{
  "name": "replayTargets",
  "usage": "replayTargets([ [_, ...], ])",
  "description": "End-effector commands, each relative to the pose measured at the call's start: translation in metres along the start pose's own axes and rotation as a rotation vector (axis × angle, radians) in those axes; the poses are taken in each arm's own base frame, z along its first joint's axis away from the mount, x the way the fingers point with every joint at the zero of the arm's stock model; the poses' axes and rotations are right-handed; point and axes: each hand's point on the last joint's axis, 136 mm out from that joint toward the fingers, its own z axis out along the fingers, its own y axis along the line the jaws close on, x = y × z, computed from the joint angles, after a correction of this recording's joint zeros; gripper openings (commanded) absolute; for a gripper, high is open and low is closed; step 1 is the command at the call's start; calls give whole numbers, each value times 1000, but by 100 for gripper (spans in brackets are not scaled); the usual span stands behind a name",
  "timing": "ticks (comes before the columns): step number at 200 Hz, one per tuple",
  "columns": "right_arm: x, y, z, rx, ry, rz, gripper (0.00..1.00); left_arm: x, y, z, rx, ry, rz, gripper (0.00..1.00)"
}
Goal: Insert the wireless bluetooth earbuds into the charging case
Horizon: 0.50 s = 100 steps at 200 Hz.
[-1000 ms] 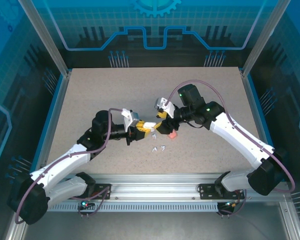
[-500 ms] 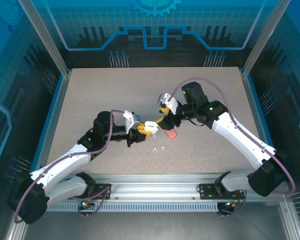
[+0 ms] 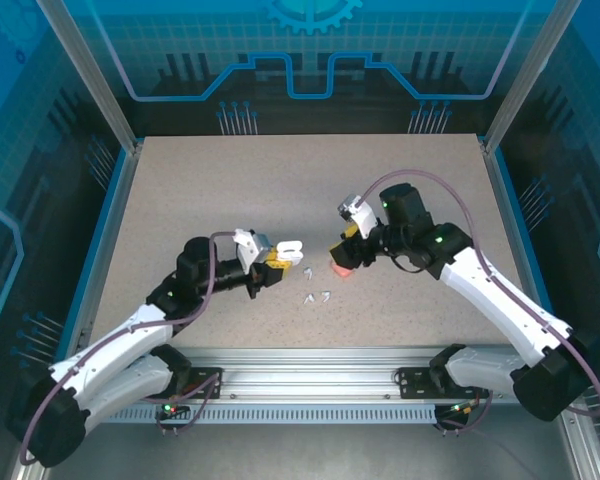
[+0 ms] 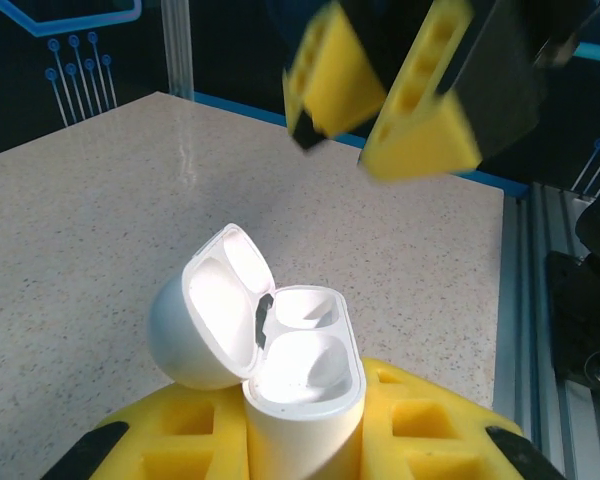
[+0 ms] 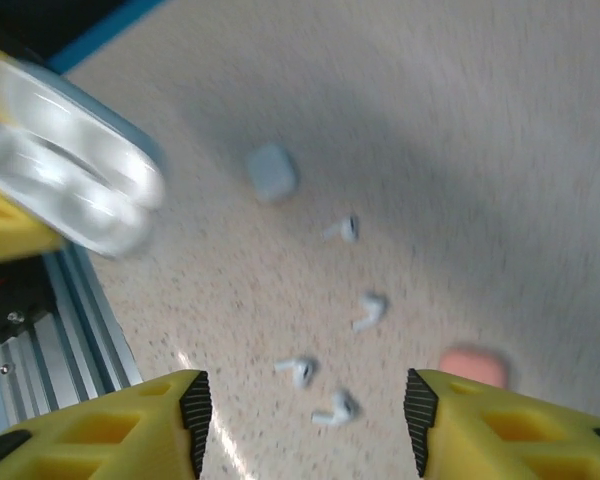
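Clamping the open case (image 4: 300,372), the left gripper (image 3: 277,263) shows both sockets empty; earbuds (image 5: 368,310) lie loose under the right gripper (image 5: 305,412), jaws apart.

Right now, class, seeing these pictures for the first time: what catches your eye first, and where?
The open white charging case, held by the left gripper over the middle of the table, lid flipped back and both sockets empty. Beside it, the right gripper hangs open and empty, close to four white earbuds lying loose.

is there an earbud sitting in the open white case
No, the left wrist view shows the open white charging case empty inside, with nothing seated in it.
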Motion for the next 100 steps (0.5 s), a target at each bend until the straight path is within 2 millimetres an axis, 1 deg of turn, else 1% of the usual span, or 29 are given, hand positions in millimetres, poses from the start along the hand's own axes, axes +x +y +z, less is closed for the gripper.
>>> replayTargets([
  [1,43,-19,23,97,128,226,54,-8,1,-9,-44,-54,26,0],
  [14,62,-20,37,116,195,265,53,-9,0,-14,-53,-65,30,0],
  [35,82,-18,59,130,274,304,53,-10,-1,-19,-65,-72,38,0],
  [60,99,-17,82,152,361,331,51,-11,-2,-22,-67,-73,43,0],
  [100,116,-16,110,185,471,345,50,-11,-3,-23,-68,-73,43,0],
])
